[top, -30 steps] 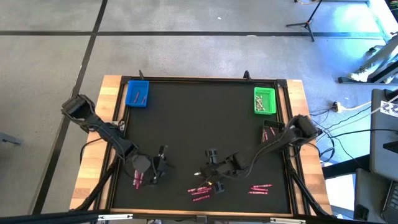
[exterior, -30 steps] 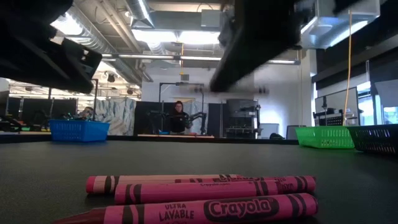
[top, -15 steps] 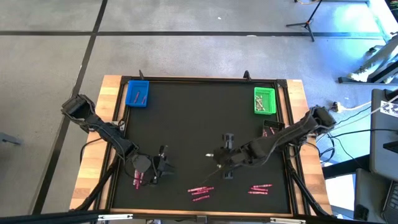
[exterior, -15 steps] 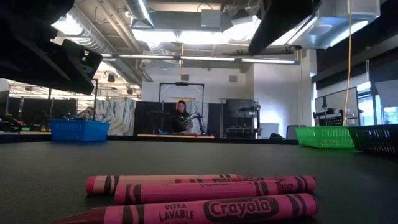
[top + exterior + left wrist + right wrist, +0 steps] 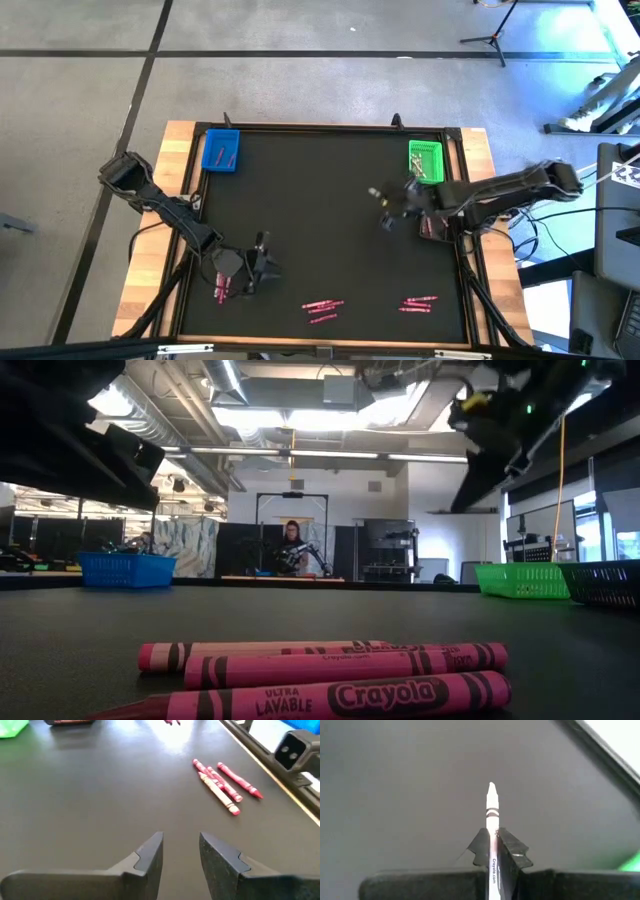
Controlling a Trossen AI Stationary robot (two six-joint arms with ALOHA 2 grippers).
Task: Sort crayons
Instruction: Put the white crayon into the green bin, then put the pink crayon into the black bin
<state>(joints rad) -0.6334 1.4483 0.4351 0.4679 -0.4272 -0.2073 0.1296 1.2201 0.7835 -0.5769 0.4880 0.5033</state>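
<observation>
White crayon (image 5: 492, 805) pinched tight in the right gripper (image 5: 492, 845), up off the mat

"Crayola" and "ULTRA LAVABLE" read on the nearest pink crayons (image 5: 330, 675) by the front edge; the right arm has swung from the front-centre pile toward the green tray (image 5: 425, 161), now just beside it; the white stick pokes out past the fingertips, "Crayola.com" on its wrapper; the left gripper (image 5: 180, 852) hovers part-open, nothing in it, a pink cluster (image 5: 222, 782) lying on the mat ahead of it.

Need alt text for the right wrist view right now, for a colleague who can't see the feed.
The right gripper is shut on a white crayon, whose tip points forward over the bare dark table mat. A sliver of green tray shows at the frame's edge.
</observation>
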